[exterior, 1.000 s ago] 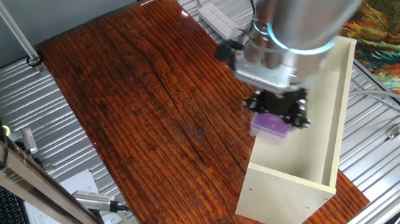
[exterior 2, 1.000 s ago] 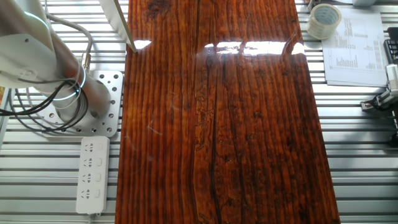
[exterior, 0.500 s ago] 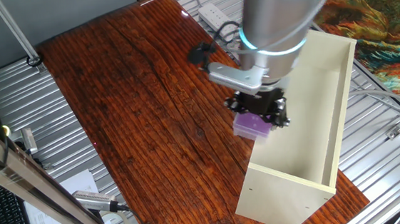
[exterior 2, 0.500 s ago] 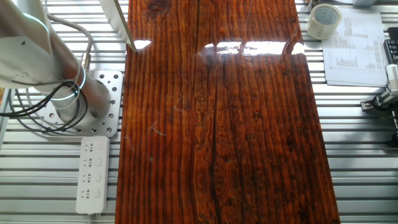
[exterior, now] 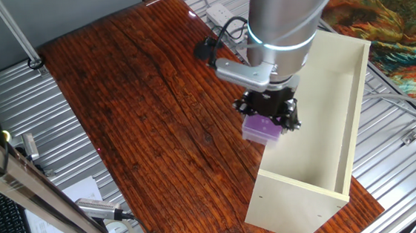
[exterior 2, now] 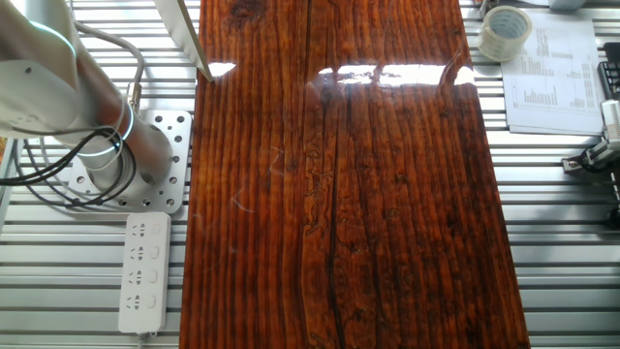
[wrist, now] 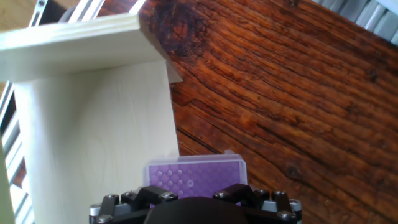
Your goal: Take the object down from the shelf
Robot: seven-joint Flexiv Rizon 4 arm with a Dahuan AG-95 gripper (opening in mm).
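Note:
The purple box (exterior: pixel 261 129) is a small flat translucent box with pale dots on top. My gripper (exterior: pixel 269 119) is shut on it and holds it above the wooden table, just left of the shelf's near end. The shelf (exterior: pixel 328 148) is a long cream open-faced box lying along the table's right edge. In the hand view the purple box (wrist: pixel 194 174) sits at the bottom between my jaws, with the shelf's cream panel (wrist: pixel 93 118) to its left. My gripper (wrist: pixel 196 198) shows only as a dark body there. The other fixed view shows only the arm's base (exterior 2: pixel 68 87).
A white power strip (exterior: pixel 228 16) lies behind the arm and also shows in the other fixed view (exterior 2: pixel 142 271). A tape roll (exterior 2: pixel 506 32) and a printed sheet (exterior 2: pixel 557 73) lie off the table. The wooden tabletop (exterior: pixel 140 99) stretches to the left.
My gripper has carried the purple box left, away from the shelf's open face and out over the table. It has barely moved in the last half second.

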